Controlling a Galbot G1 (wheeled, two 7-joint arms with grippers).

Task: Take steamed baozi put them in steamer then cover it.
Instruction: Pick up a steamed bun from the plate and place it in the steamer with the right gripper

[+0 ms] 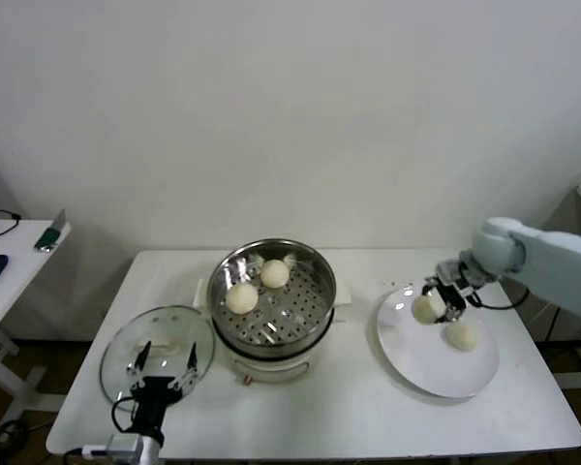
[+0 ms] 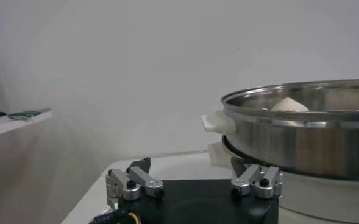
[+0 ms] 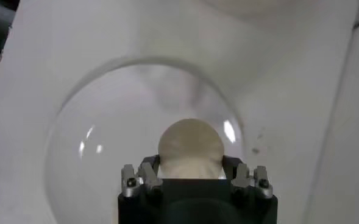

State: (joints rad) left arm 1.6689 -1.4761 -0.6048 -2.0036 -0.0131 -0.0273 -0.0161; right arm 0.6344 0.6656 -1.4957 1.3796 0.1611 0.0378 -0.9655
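**Right gripper clamped on a bun over the plate**

Head view: the right gripper [image 1: 440, 301] grips a steamed baozi [image 1: 427, 309] at the far left edge of the white plate [image 1: 416, 363]; another bun [image 1: 461, 335] lies just beside it on the plate. Two buns [image 1: 242, 297] sit in the steamer [image 1: 315, 266] at mid-table. The cover [image 1: 131, 339] lies near left, with the left gripper [image 1: 163, 373] spread wide above it, empty.

Left wrist view: open fingers [image 2: 134, 183] face the room wall, the steamer off to the right.

Right wrist view: the fingers [image 3: 147, 173] close on the bun [image 3: 190, 143] over the plate [image 3: 88, 170].

Even, soft indoor light, bright overall. Glare spots on white plate [image 3: 88, 140] and steamer [image 1: 274, 295] rim. Right wrist view soft, faint shadows.
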